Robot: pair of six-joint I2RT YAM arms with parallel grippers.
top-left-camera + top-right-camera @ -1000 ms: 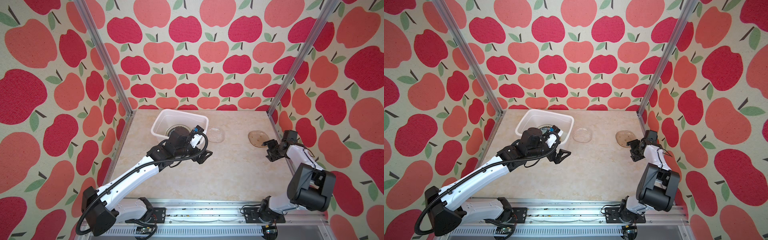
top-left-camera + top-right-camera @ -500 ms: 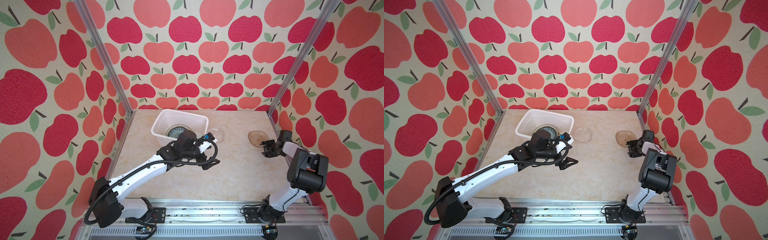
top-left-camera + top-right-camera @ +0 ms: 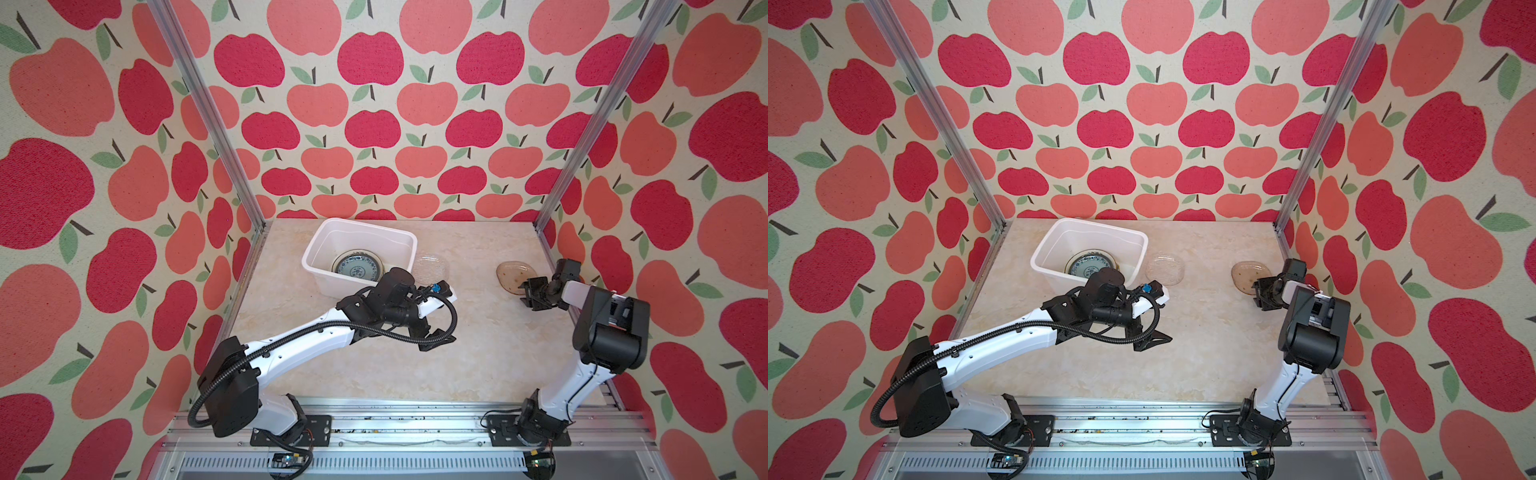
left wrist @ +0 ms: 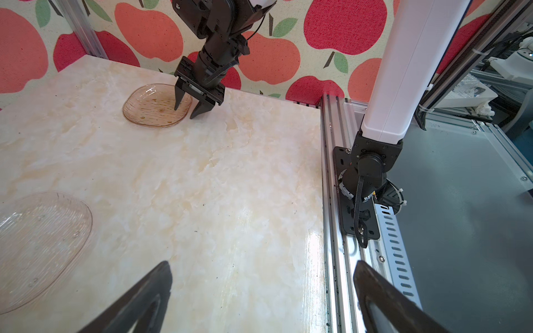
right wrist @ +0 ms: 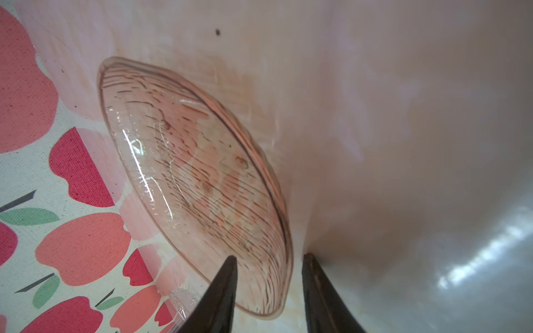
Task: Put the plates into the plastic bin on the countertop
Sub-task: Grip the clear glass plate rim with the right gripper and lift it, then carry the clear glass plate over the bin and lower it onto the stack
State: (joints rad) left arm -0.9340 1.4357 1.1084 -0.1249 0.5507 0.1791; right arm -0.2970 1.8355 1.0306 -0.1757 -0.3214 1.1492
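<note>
Right wrist view: the right gripper (image 5: 268,256) straddles the rim of the brown ribbed glass plate (image 5: 187,173), jaws narrow yet gapped; contact unclear. This plate lies by the beige marble countertop's (image 3: 478,353) right edge. The left gripper (image 4: 261,265) hangs spread wide, empty. The left arm (image 3: 311,336) partly hides a dark-rimmed patterned round plate (image 3: 357,268) in the white plastic bin (image 3: 365,241); a clear glass plate (image 3: 432,268) sits just beside the bin.

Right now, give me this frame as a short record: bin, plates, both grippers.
bin: white plastic bin, back left of countertop
in bin: one patterned plate
still out: clear plate beside the bin; brown glass plate at right
left gripper: open, empty
right gripper: closing, jaws astride the brown glass plate's rim
</note>
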